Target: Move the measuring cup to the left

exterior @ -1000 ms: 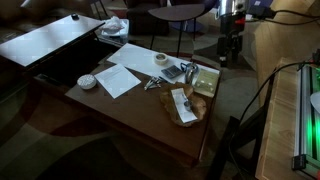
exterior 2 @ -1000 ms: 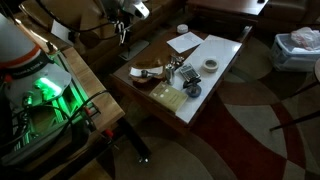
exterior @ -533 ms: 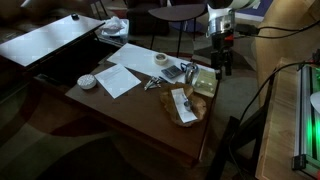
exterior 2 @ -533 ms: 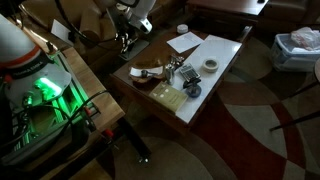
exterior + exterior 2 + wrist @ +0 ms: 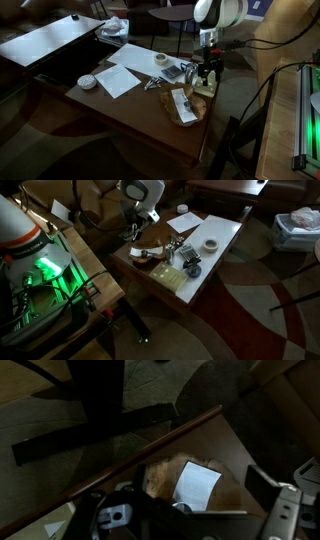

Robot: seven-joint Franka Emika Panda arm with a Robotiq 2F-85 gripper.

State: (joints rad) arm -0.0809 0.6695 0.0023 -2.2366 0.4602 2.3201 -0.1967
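The room is dim. A brown wooden table point(image 5: 130, 115) stands on a rug point(image 5: 260, 290) with red and tan shapes, and a green light glows low down beside the robot's base. In an exterior view, white paper sheets point(image 5: 120, 78) lie on the left part of the table. A white dish point(image 5: 88, 81) sits just left of them, and a pale tape roll point(image 5: 161, 59) sits near the far edge. The measuring cup point(image 5: 151, 84) is small and shiny grey. It rests on the table just right of the paper sheets, toward the far right of the table. A brown bowl point(image 5: 185, 105) with a white label lies in front of the cup, closer to the near edge. A yellowish pad point(image 5: 205, 84) lies by the far right corner. The gripper point(image 5: 207, 73) hangs above that far right part, near the measuring cup. In the wrist view its fingers point(image 5: 288, 510) are spread wide, with only air between them and the brown bowl down below. They touch no thing.
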